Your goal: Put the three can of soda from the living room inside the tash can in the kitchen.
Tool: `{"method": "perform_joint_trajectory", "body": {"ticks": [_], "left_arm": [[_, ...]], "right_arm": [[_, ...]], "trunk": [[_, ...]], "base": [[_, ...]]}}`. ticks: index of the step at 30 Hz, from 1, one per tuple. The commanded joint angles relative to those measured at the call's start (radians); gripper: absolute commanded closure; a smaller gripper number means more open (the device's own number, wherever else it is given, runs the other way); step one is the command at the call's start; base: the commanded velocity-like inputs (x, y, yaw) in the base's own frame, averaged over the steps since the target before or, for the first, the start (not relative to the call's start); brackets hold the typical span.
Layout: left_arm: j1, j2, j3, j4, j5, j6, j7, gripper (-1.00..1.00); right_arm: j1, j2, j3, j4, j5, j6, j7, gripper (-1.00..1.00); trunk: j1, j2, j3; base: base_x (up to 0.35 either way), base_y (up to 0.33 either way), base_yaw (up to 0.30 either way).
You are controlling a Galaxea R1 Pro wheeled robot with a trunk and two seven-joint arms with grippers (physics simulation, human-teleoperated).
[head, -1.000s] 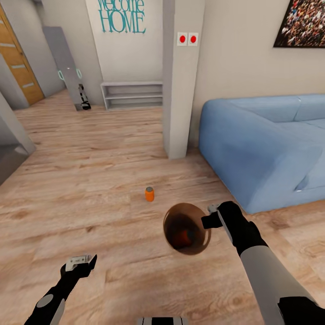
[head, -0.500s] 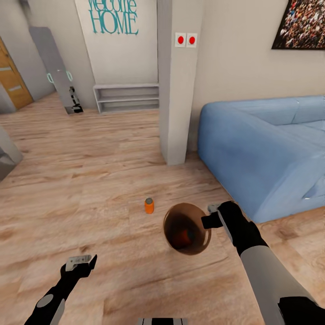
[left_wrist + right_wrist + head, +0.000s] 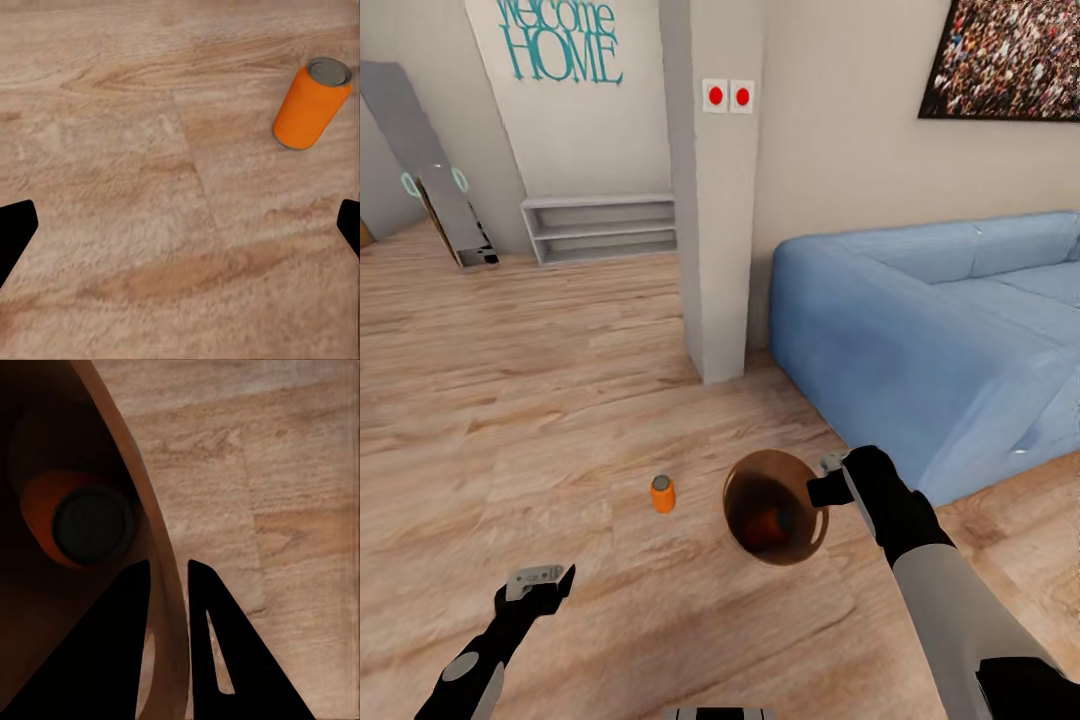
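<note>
Light wood plank floor (image 3: pixel 540 400) fills the lower frame. A grey pillar (image 3: pixel 715 200) rises at upper centre, a blue sofa (image 3: pixel 930 340) at right, low grey shelves (image 3: pixel 600 228) at upper left.

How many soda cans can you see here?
2. One orange can stands on the wood floor; another can lies inside the copper bin held by the right hand. More may be hidden inside.
</note>
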Motion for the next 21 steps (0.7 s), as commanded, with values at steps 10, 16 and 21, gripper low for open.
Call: {"method": "perform_joint_trajectory", "body": {"ticks": [10, 16, 21], "left_arm": [[-0.001, 0.001, 0.000, 0.046, 0.001, 0.000, 0.000, -1.00], [-0.001, 0.002, 0.000, 0.050, 0.000, -0.001, 0.000, -1.00], [-0.001, 0.002, 0.000, 0.060, 0.001, -0.003, 0.000, -1.00]], "right_arm": [[0.000, 0.003, 0.001, 0.000, -0.027, 0.003, 0.004, 1.00], [0.000, 0.004, 0.002, -0.009, -0.028, -0.001, 0.005, 1.00], [0.050, 0.005, 0.003, -0.142, -0.029, -0.009, 0.009, 1.00]], "trunk": [[0.000, 0.000, 0.010], [0.000, 0.000, 0.011], [0.000, 0.000, 0.011]], "base": [[0.324, 0.000, -0.168], [0.324, 0.000, -0.029], [0.324, 0.000, -0.005]]}}
